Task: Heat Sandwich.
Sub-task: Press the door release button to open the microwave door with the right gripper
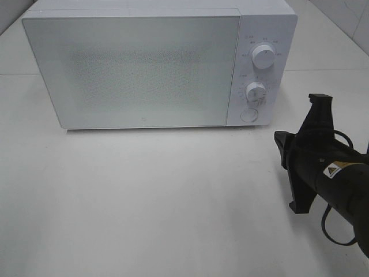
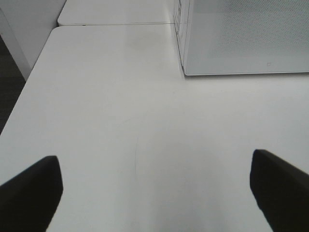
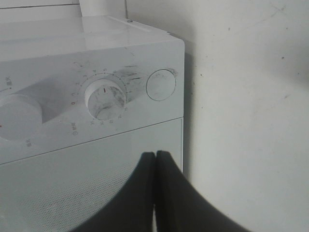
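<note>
Here, the right claw [image 3: 155, 153], pinched shut and empty, faces the closed microwave [image 1: 144, 69], its round button [image 3: 161, 85] just ahead. The left claw [image 2: 154, 159] hangs wide over the worktop [image 2: 120, 121]. The sandwich is unseen, perhaps inside.

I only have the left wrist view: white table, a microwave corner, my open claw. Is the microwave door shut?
Observer: Yes. In the high view the microwave has its door flush and shut.
Operator: Where is the right claw?
Observer: The right claw is shut on nothing, off the microwave's front right corner, facing the control panel.
Operator: What is on that panel?
Observer: An upper dial, a lower dial under it, and a round button at the bottom.
</note>
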Controlling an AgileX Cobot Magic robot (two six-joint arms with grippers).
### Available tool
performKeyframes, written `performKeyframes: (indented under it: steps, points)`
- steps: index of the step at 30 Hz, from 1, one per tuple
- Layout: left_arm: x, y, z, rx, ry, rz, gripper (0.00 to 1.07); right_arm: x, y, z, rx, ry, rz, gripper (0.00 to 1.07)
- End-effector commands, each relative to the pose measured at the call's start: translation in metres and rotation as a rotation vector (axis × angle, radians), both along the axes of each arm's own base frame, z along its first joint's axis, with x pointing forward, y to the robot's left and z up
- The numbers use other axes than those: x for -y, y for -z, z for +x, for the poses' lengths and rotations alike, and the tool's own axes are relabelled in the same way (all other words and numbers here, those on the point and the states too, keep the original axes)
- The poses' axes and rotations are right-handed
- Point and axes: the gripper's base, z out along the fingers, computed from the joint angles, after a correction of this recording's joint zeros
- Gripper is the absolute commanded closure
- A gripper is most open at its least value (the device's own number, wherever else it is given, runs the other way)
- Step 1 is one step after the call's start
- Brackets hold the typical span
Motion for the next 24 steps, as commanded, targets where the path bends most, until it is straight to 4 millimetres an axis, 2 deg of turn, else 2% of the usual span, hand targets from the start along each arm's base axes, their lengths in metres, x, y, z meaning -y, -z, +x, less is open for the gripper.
performKeyframes:
  steps: [1, 9, 18, 24]
  points:
    - [0.0, 0.0, -0.003, 0.027, -0.004, -0.008, 0.05, -0.001, 0.004, -0.001, -0.03, -0.005, -0.01, 1.07]
    - [0.0, 0.0, -0.003, 0.027, -0.004, -0.008, 0.05, -0.007, 0.014, 0.007, -0.056, 0.006, -0.01, 1.07]
    - [0.0, 0.0, -0.003, 0.027, -0.004, -0.008, 0.05, -0.001, 0.008, 0.034, -0.04, 0.007, -0.028, 1.07]
    - [0.0, 0.0, -0.003, 0.027, -0.004, -0.008, 0.05, -0.004, 0.013, 0.049, -0.046, -0.008, -0.027, 1.07]
